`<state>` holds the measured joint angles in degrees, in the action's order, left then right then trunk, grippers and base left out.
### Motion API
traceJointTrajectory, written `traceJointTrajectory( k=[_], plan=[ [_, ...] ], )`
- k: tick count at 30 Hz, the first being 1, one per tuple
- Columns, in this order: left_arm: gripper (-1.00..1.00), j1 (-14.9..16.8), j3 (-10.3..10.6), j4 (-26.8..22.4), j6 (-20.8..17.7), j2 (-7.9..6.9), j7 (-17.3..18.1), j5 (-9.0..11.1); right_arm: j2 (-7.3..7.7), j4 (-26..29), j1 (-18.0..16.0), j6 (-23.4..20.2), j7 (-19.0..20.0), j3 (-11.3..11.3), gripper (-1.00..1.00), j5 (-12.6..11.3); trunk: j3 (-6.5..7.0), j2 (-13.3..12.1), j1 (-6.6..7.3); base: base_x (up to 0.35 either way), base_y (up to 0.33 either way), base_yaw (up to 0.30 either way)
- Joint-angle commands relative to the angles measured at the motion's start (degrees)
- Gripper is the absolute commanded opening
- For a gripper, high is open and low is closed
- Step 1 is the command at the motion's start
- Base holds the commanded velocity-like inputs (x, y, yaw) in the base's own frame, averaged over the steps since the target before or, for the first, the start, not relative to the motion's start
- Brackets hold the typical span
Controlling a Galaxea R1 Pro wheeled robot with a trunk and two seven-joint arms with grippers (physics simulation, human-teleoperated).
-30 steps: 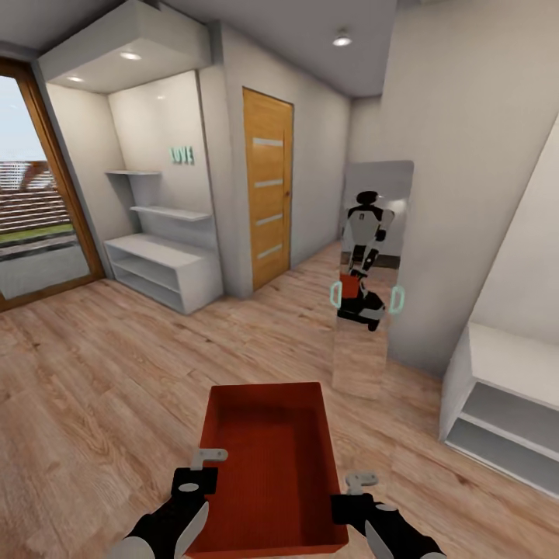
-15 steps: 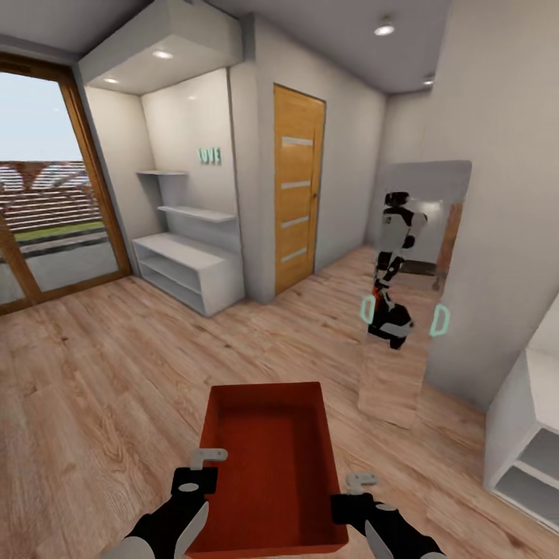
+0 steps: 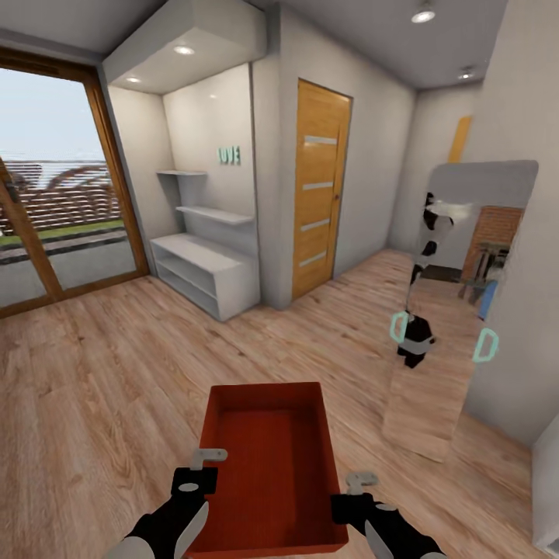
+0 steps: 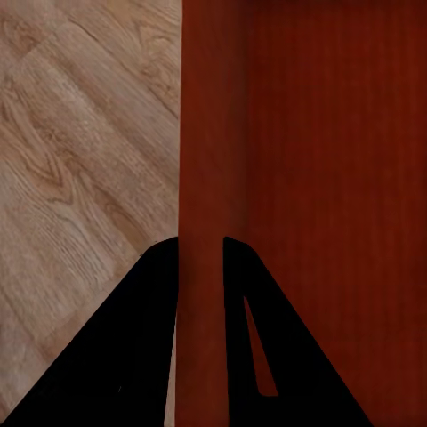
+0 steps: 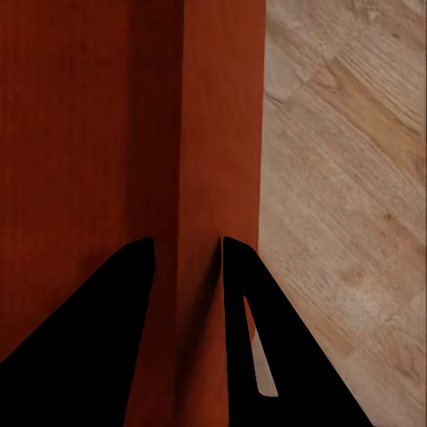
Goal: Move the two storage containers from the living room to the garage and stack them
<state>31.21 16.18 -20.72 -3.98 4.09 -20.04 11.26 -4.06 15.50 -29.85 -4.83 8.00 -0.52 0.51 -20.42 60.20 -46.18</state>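
From the head view, you carry the shallow rectangular orange-red open-top storage container [image 3: 268, 466] level in front of you above the light wood-plank floor [image 3: 101, 373], with the wooden door with pale glass slats [image 3: 318, 194] well beyond it; your left gripper [image 3: 203, 466] sits on the container's left wall and your right gripper [image 3: 355, 491] on its right wall. In the left wrist view, the left gripper [image 4: 201, 267] pinches that thin wall, one finger on each face. In the right wrist view, the right gripper [image 5: 187, 258] likewise straddles the opposite wall [image 5: 218, 133]. Judge the container light, stiff and probably slick: hold both walls evenly.
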Motion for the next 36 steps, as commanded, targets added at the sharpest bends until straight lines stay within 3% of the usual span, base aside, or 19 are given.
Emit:
traceJointTrajectory(
  k=[1, 36],
  plan=[
    [-1.00, 0.0, 1.3, 0.1, -0.3, -0.08, -0.5, 1.9, 0.02, 2.4, 0.0, 0.9, 0.4, -0.2, -1.00, -0.1, -0.07, 0.0, -0.04, 0.341, 0.077, 0.001],
    [-1.00, 0.0, 1.3, 0.1, -0.3, -0.10, -0.5, 1.9, 0.02, 2.4, 0.0, 0.9, 0.4, -0.2, -1.00, -0.1, -0.07, 0.0, -0.04, 0.341, 0.091, 0.000]
  ],
)
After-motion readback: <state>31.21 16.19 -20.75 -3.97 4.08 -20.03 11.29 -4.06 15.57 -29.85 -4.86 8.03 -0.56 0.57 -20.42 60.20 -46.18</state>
